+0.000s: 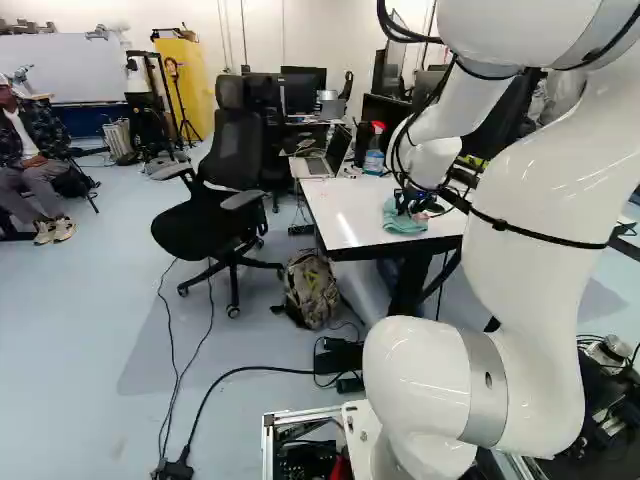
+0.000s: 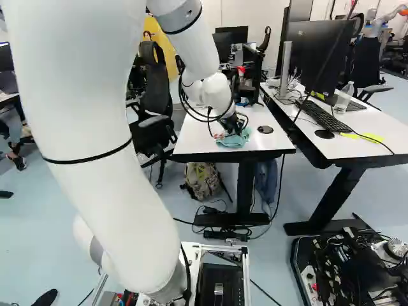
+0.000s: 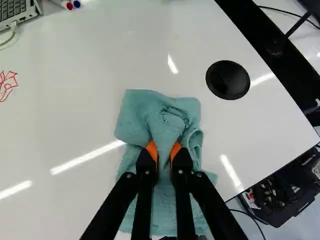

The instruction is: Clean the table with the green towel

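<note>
One white arm (image 1: 540, 200) reaches over one white table (image 1: 345, 215), the surface to be cleaned. A second table (image 2: 338, 146) stands alongside. One black chair (image 1: 225, 190) stands beside the work table, and one backpack (image 1: 312, 288) sits on the floor near its leg.

On the work table: one open laptop (image 1: 318, 166) at the far side; one green towel (image 3: 170, 215), bunched and lying on the tabletop near the close edge; one round black disc (image 3: 228, 80), just beside the towel and apart from it; one spray bottle (image 1: 374, 152). Two marker pens, one with a red end (image 3: 67, 5), one with a blue end (image 3: 76, 4), lie near the laptop. One patch of red scribble (image 3: 7, 86) is noted, across the towel from the disc and partly cut off in the wrist view.

The gripper (image 3: 164, 149) is drawn in narrow, its two orange pads pinching one raised fold of the towel.

Step in hand, as judged: towel secured, wiping stage; the scribble remains. The next move calls for a low, pressed sweep towards the red marks, then repeated strokes over them. Risk: the bunched cloth may ride up and leave marks under its loose edges.
</note>
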